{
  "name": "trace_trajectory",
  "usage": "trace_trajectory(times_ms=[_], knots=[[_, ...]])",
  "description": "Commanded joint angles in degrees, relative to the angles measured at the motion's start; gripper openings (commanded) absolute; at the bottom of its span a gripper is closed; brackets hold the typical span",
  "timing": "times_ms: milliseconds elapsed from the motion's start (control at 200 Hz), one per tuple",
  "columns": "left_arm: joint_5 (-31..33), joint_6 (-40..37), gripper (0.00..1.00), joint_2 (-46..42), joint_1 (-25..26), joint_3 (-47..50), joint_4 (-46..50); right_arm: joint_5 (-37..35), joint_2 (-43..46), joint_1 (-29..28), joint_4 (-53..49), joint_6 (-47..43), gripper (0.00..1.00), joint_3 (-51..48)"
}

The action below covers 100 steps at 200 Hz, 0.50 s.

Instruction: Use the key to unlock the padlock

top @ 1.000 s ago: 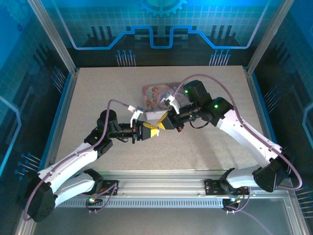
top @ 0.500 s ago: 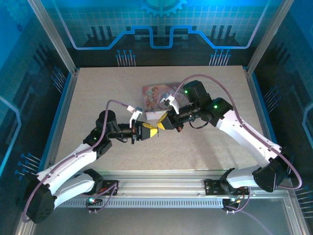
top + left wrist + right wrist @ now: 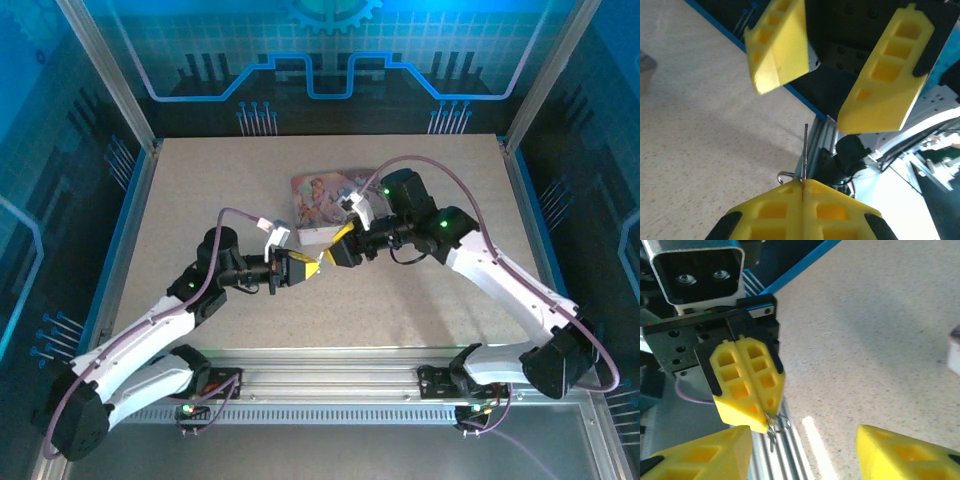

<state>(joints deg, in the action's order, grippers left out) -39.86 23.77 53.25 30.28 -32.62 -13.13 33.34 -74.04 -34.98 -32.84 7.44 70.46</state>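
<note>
Top view, left of centre: left gripper (image 3: 310,268) clenched on the key (image 3: 805,147). The thin blade sticks out past the shut yellow tips, with a wire ring (image 3: 784,175) at their edge. Just to its right, the right gripper (image 3: 338,250) faces it, fingers spread wide, and the blade points toward that gap. Pink box (image 3: 322,198) lies on the table (image 3: 200,200) just above both.

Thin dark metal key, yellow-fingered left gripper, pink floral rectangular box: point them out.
thin dark metal key (image 3: 805,147): left wrist view, on its narrow blade.
yellow-fingered left gripper (image 3: 803,185): left wrist view, at the seam between its shut fingertips.
pink floral rectangular box (image 3: 315,200): top external view, on its printed lid.
</note>
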Motion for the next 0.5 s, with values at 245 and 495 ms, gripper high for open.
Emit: trace_trajectory(times_ms=[245, 495], knots=[[17.7, -5.0, 0.00, -9.6, 0.5, 3.9, 21.0, -21.1, -0.8, 2.9, 9.6, 11.7, 0.62, -10.3], [22.0, -2.7, 0.00, -13.8, 0.4, 7.9, 23.7, -32.2, -9.1, 1.4, 18.2, 20.0, 0.69, -16.6]])
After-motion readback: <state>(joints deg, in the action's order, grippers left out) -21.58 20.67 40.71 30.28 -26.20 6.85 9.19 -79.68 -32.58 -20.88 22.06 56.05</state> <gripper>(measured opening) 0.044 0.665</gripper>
